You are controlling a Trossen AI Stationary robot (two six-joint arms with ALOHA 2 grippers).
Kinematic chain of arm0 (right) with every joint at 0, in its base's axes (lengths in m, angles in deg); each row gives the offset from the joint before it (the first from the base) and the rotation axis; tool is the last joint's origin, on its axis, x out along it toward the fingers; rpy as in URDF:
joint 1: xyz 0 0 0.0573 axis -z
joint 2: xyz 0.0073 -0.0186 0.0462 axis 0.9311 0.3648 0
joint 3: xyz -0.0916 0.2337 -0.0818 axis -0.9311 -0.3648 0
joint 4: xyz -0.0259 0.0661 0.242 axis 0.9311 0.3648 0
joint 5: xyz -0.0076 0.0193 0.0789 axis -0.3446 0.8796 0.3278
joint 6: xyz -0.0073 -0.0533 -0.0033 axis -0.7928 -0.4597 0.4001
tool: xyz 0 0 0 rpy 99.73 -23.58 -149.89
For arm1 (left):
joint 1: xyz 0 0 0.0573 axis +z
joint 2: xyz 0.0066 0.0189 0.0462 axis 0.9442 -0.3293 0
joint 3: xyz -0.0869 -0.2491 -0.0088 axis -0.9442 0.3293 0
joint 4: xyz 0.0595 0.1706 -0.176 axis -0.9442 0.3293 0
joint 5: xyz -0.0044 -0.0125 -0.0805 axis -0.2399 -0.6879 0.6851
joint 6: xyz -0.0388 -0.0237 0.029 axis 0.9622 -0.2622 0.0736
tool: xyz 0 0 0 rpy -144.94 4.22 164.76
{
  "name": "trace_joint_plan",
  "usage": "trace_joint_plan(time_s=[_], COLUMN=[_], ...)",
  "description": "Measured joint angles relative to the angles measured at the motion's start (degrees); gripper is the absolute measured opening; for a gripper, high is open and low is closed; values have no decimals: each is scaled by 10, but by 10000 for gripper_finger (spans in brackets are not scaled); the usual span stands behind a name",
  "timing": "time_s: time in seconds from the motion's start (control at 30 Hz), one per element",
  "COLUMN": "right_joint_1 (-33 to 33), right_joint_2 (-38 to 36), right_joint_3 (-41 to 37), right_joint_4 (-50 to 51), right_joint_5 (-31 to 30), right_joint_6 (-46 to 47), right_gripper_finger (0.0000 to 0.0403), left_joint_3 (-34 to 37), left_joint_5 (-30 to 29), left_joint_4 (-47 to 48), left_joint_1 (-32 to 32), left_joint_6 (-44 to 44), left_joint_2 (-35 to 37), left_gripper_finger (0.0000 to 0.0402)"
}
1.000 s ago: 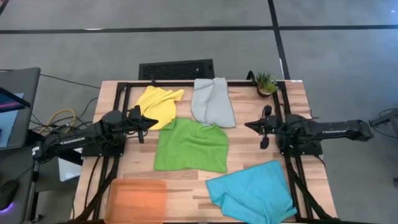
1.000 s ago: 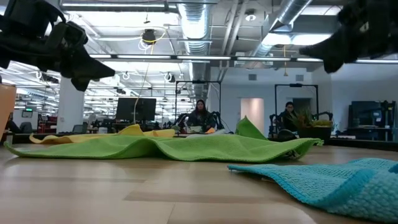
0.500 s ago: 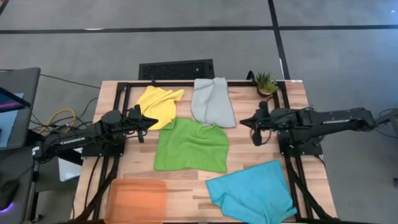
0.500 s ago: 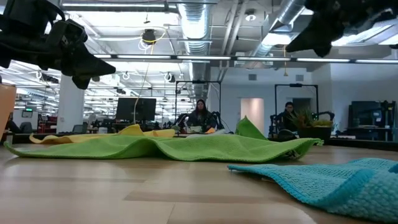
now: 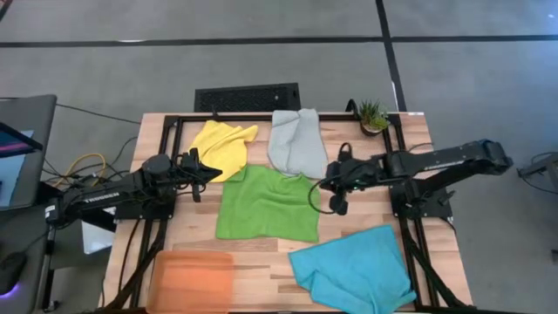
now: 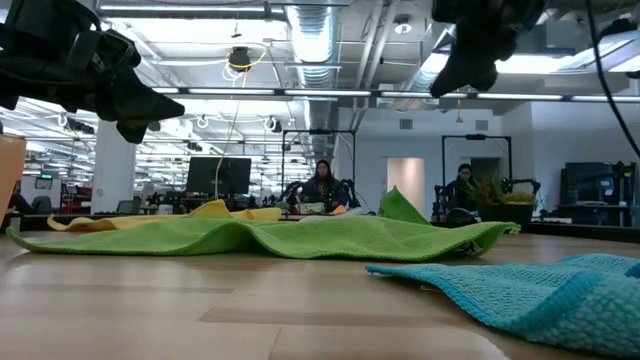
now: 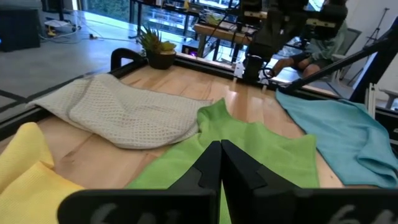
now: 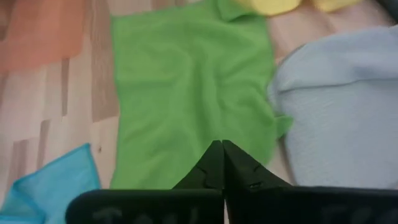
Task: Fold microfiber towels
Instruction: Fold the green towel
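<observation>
High view, left to right. Left arm lies along the left side of the frame. The left gripper [image 5: 212, 169] has its fingers pressed together, holding nothing, and sits just below the lower edge of the yellow towel [image 5: 223, 147]. In the left wrist view the two dark fingers [image 7: 210, 163] meet in a closed point over the green cloth.

Yellow towel: upper left of the table [image 5: 261, 254], rumpled, its lower right corner touching the green towel [image 5: 268, 204]. Orange tray [image 5: 193, 278]: lower left of the table, apart from the cloths.

Green towel: centre of frame, spread mostly flat, with one small corner turned up at its upper right. In the low view it makes a long low ridge across the middle of the frame.

Light grey towel [image 5: 297, 142]: top centre, partly doubled over; its lower edge meets the green towel's upper right corner.

Right gripper [image 5: 329, 187]: right of centre, at the green towel's right edge, just below the grey towel. The right wrist view shows its fingers [image 8: 214, 160] pressed together, nothing pinched, above the green towel's edge. The low view shows it raised off the table, at upper right.

Turquoise towel [image 5: 353, 269]: lower right, crumpled, a corner folded in, apart from the green towel.

Small potted plant [image 5: 372, 116]: top right corner of the table.
</observation>
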Motion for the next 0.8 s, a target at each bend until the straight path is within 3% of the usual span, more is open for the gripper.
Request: trace_joint_plan(time_s=[0.4, 0.5, 0.6, 0.8], right_joint_1=[45, 72, 101, 131], right_joint_2=[154, 193, 229, 284], right_joint_3=[88, 115, 136, 162], right_joint_4=[23, 39, 60, 85], right_joint_5=[8, 8, 8, 26], right_joint_6=[65, 125, 164, 147], right_gripper_finger=[142, 168, 184, 194], left_joint_3=[0, 0, 0, 0], left_joint_5=[1, 4, 4, 6], left_joint_4=[0, 0, 0, 1], left_joint_1=[0, 0, 0, 0], left_joint_6=[0, 0, 0, 7], left_joint_2=[0, 0, 0, 0], left_gripper_finger=[0, 0, 0, 0])
